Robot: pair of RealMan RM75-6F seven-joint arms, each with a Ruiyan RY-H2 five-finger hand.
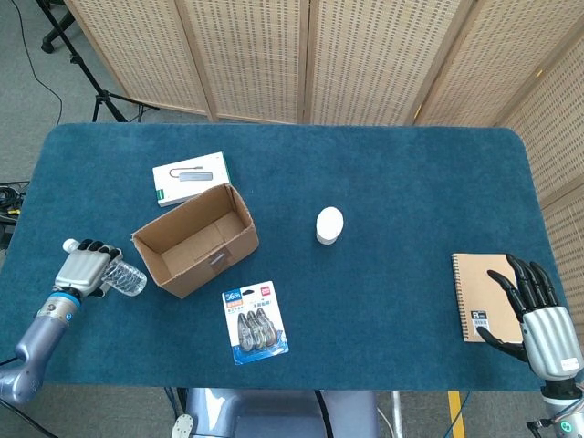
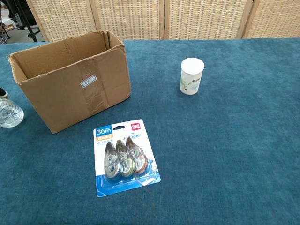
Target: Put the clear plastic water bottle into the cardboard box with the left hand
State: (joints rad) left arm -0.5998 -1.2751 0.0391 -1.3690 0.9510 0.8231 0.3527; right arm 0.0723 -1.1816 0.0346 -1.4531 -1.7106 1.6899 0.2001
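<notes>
Lab/studio: tripod legs [image 1: 87, 68], screen backdrop [image 1: 310, 55]

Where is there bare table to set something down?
Bare cloth spans from the white paper cup to the brown spiral notebook, and along the far edge. Crowded: around the open cardboard box, between the white flat carton and blister pack.

Blue table [image 1: 411, 173] carries cardboard box [image 1: 194, 239], cup [image 1: 329, 224], notebook [image 1: 479, 295].

Water bottle [image 2: 9, 112] cut off at chest view's left edge.
</notes>
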